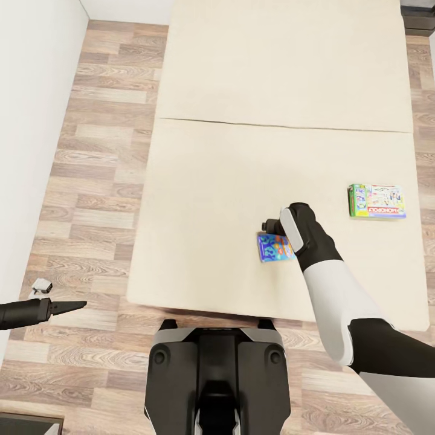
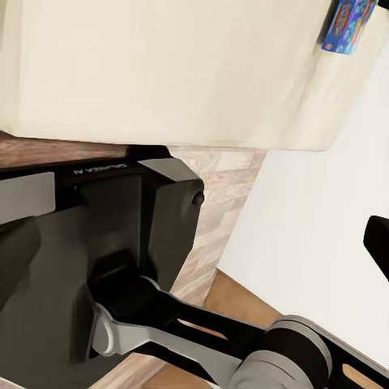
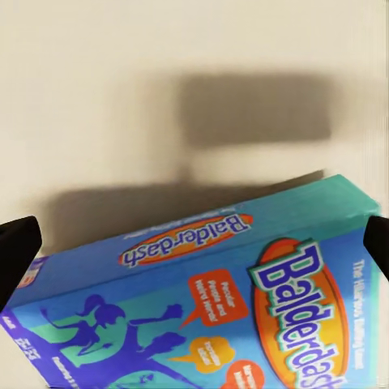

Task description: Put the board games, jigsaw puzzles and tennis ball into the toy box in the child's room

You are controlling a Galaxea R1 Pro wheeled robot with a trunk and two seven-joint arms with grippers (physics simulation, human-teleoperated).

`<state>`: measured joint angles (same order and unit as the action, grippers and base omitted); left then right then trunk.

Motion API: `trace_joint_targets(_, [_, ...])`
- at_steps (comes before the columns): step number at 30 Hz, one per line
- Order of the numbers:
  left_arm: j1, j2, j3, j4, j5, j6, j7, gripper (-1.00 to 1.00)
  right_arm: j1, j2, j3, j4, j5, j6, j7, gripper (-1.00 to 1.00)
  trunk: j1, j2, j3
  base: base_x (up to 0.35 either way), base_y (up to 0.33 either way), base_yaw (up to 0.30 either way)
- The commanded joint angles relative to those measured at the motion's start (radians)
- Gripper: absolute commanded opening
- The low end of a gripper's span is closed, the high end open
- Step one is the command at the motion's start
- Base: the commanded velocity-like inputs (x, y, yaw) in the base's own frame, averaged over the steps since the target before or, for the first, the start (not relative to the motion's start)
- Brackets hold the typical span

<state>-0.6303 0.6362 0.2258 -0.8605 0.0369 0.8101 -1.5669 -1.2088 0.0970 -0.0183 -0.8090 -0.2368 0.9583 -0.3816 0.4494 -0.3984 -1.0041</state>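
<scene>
The blue board game point(image 1: 275, 248) lies flat on the bed point(image 1: 241, 181), near its foot edge, its long axis running roughly across the bed. The right gripper point(image 1: 273, 227) hangs directly above the box's far long edge; in the right wrist view both fingertips point(image 3: 18, 247) flank the cover, spread wide and holding nothing. The green and white board game point(image 1: 376, 201) lies further toward the bed's right side. The left gripper point(image 1: 75, 306) is off the bed's left corner; its fingers are spread wide open.

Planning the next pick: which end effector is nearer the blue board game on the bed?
Right. The right end effector hangs directly over the blue board game, fingers straddling it; the left end effector is off the bed over the floor.
</scene>
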Motion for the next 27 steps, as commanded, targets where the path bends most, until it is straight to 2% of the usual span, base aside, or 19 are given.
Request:
trace_joint_targets(1, [0.000,0.000,0.000,0.000,0.000,0.011,-0.004,1.00,-0.001,0.002,-0.002,-0.001,-0.010,0.002,-0.013,1.00,0.001,-0.002,-0.001,0.000,0.000,0.000])
trace_joint_targets(12, [0.000,0.000,0.000,0.000,0.000,0.011,-0.004,1.00,-0.003,0.010,0.000,-0.003,-0.009,0.003,-0.024,1.00,0.001,-0.002,-0.001,0.000,0.000,0.000])
trace_joint_targets(27, [0.000,0.000,0.000,0.000,0.000,0.011,-0.004,1.00,-0.017,0.015,0.001,-0.012,-0.012,0.028,-0.094,1.00,0.001,-0.002,-0.001,0.000,0.000,0.000])
